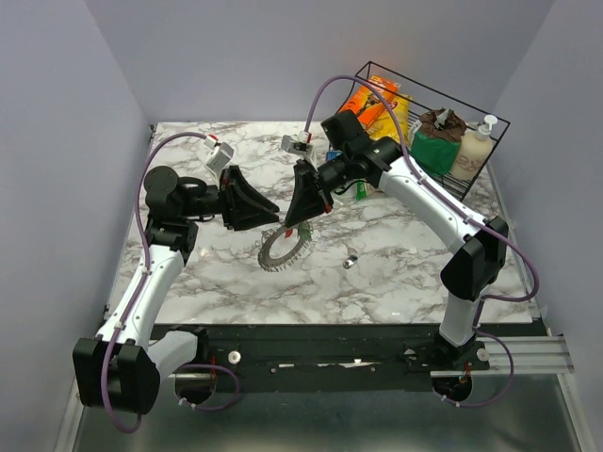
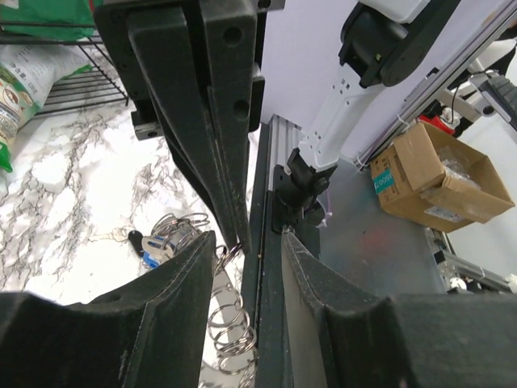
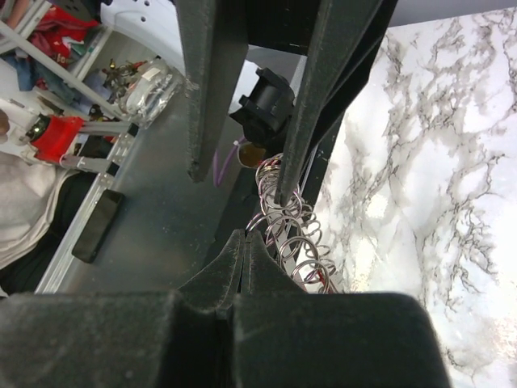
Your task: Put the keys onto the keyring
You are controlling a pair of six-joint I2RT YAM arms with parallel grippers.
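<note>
Marble table (image 1: 405, 275), one keyring (image 1: 284, 250) pinched by right claw (image 1: 288, 227), left claw (image 1: 267, 215) partly open, one loose key (image 1: 350, 261)

No words can be read anywhere. A teal label (image 2: 386, 184) on the cardboard box (image 2: 444, 174) right of the left claw (image 2: 246, 241) is illegible.

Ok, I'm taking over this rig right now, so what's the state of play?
Left gripper: open, fingers either side of the keyring's coils.
Right gripper: shut, apparently pinching the ring's rim.
Done: no keys are strung yet; the ring is mid-table.
Left: at least one loose key on the marble to the ring's right, untouched.
</note>
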